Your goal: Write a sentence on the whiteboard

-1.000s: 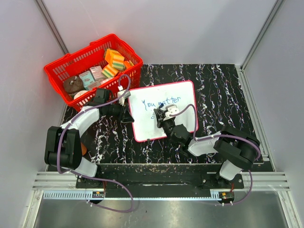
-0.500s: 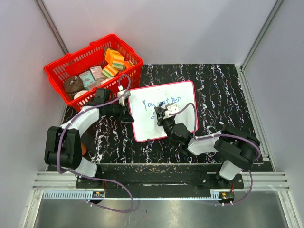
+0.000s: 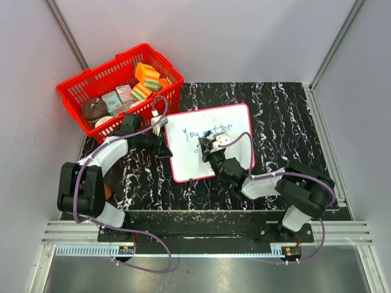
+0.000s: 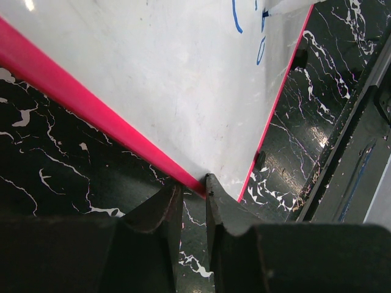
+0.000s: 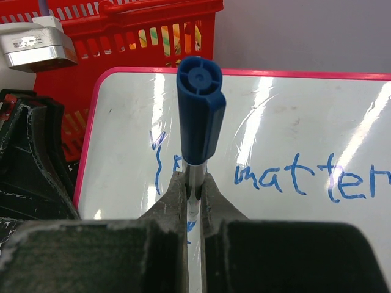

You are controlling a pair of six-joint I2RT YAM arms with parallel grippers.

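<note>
Two grips show: the left end effector [image 4: 189, 198] pinches the whiteboard [image 3: 183, 165] by its red frame [image 4: 91, 113] near the table's [image 3: 287, 116] middle, and the right end effector [image 5: 194, 183] clenches a blue marker [image 5: 200, 116] at the sentence [image 5: 287, 180].

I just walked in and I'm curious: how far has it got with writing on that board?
Done: "You matter" stands in blue on the whiteboard. In hand: the right hand grips a blue marker at a second line that looks barely begun, while the left hand pinches the board's red frame. Left: the rest of that line.
</note>
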